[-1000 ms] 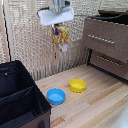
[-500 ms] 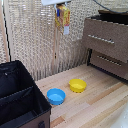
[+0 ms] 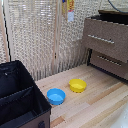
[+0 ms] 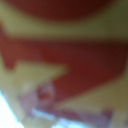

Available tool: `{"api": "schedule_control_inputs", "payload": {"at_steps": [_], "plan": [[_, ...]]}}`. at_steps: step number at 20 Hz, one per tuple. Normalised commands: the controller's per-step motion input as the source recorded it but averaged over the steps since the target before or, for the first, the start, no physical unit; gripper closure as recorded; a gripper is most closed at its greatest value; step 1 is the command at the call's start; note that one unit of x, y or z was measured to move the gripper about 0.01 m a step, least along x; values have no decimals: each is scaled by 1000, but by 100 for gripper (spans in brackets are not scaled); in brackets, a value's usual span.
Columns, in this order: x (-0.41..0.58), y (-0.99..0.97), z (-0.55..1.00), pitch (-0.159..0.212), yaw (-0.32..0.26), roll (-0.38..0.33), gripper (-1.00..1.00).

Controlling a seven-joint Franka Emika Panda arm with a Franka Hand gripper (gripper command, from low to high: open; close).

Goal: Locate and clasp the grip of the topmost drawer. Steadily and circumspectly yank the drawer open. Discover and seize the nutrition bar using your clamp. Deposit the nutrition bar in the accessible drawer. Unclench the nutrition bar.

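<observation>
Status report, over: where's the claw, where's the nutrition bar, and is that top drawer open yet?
Claw out of frame above. Nutrition bar hanging at the exterior view's top edge; its wrapper fills the wrist view. Topmost drawer looks pulled out. Nothing seen between the bar and the drawer.

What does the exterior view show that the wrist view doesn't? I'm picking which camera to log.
Only the exterior view shows the room: the dresser with the topmost drawer and its silver handle, a yellow bowl, a blue bowl, a black case and the wooden table. Only the wrist view shows a blurred close-up of red and yellow wrapper print. Both share the nutrition bar, hanging at the exterior view's top edge; the claw itself is out of frame.
</observation>
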Motion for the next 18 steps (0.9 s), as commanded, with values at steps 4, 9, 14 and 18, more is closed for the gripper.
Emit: {"api": "schedule_control_inputs", "payload": {"at_steps": [4,9,14,18], "plan": [[64,-799,649,192,-77,33,100],[26,-897,662,141,-24,79,100],[157,-961,697,51,0,93,100],[214,-946,705,1,0,97,100]]}}
